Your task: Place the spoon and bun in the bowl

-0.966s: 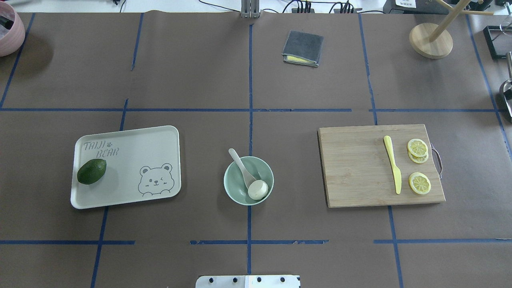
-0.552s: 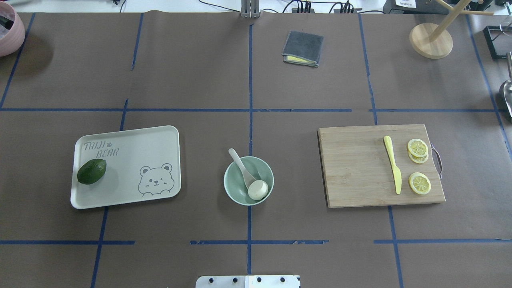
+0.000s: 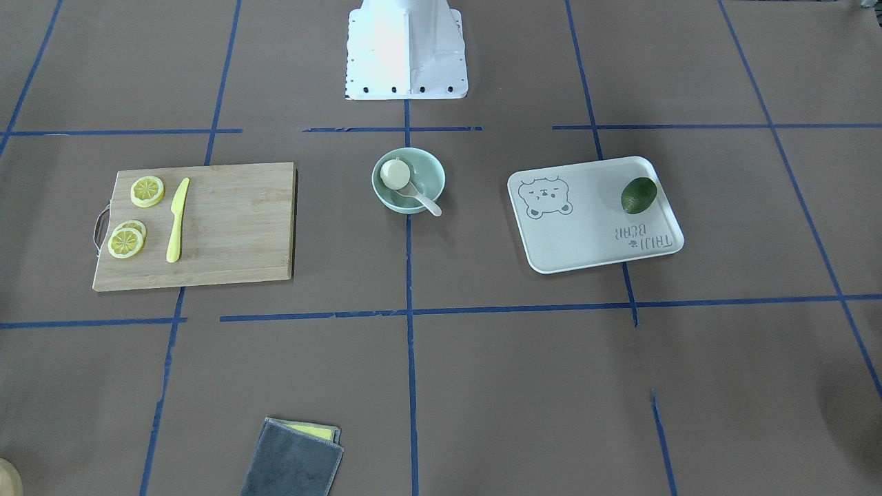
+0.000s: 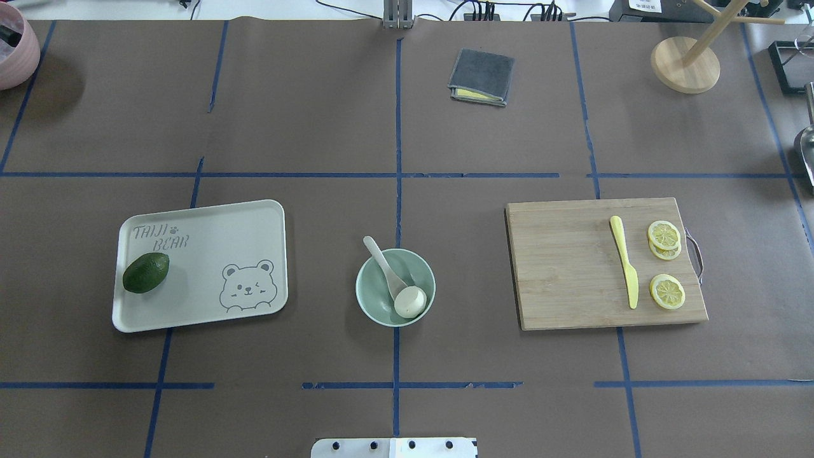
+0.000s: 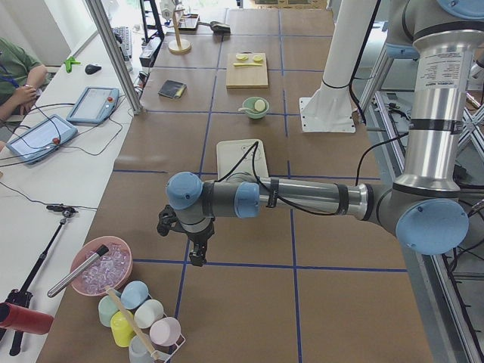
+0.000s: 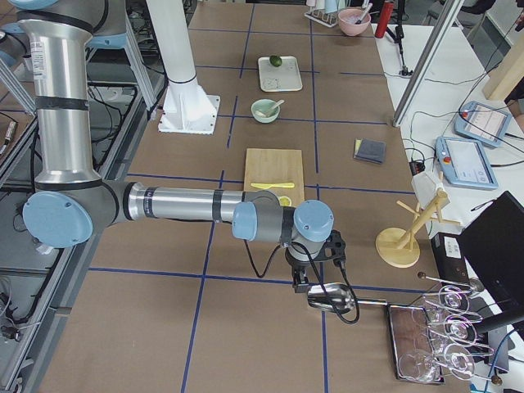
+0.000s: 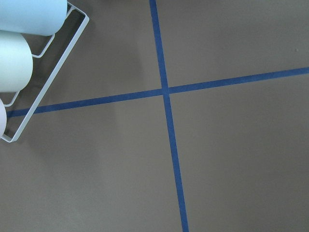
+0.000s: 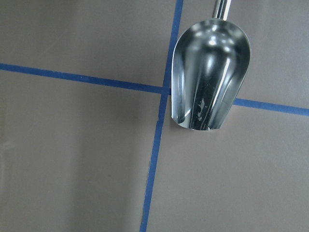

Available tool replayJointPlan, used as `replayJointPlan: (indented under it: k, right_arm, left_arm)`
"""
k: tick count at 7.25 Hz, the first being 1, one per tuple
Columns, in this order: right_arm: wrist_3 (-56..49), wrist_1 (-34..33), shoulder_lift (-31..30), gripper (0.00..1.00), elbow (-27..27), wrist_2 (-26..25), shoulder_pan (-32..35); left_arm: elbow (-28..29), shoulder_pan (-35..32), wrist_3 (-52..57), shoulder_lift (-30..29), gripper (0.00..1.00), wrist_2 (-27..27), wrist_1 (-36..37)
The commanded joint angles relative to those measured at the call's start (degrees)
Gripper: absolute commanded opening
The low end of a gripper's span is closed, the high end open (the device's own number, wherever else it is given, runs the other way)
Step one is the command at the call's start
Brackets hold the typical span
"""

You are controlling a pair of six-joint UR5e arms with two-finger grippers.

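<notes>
**SPOON AND BUN IN BOWL, BOTH ARMS OUT AT THE ENDS**

Brown-papered worktop, blue tape grid. Mid-table, nearer the robot's edge: bowl (image 4: 371, 299). Inside it, bun (image 4: 410, 301) against the robot-side wall. Spoon (image 4: 385, 266) with scoop down beside the bun and handle leaning out over the far-left rim, long axis pointing toward the far-left corner. By judgement, task done, nothing left to fetch.

Left gripper (image 5: 195, 255) hanging over the left end, close to racked cups (image 7: 14, 60). Right gripper (image 6: 301, 282) over the right end, just above a metal scoop (image 8: 210, 82). Both open, though no fingers in the wrist views. Bowl well apart from both, roughly midway, neither arm clearly nearer.

Around:
- Toward the left edge: tray (image 4: 210, 305) carrying an avocado (image 4: 145, 272).
- Toward the right edge: cutting board (image 4: 559, 267) with yellow knife (image 4: 624, 261) and lemon slices (image 4: 666, 291).
- Near the far edge: folded cloth (image 4: 481, 77).

Tray and board each between an arm and the bowl, but low, so probably no hindrance.
</notes>
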Motion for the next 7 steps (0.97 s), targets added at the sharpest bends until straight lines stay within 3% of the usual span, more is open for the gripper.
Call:
replayJointPlan:
  k: [1,7]
  right_arm:
    - [4.4,0.1,0.0,1.00,0.3,1.5,0.1]
    - [7.3,2.5,0.2,1.00,0.6,1.2,0.1]
  left_arm:
    - [0.1,0.0,-0.2,0.3,1.00,-0.1,-0.1]
    - [-0.1,0.0,-0.2,0.5,1.00,0.0,-0.1]
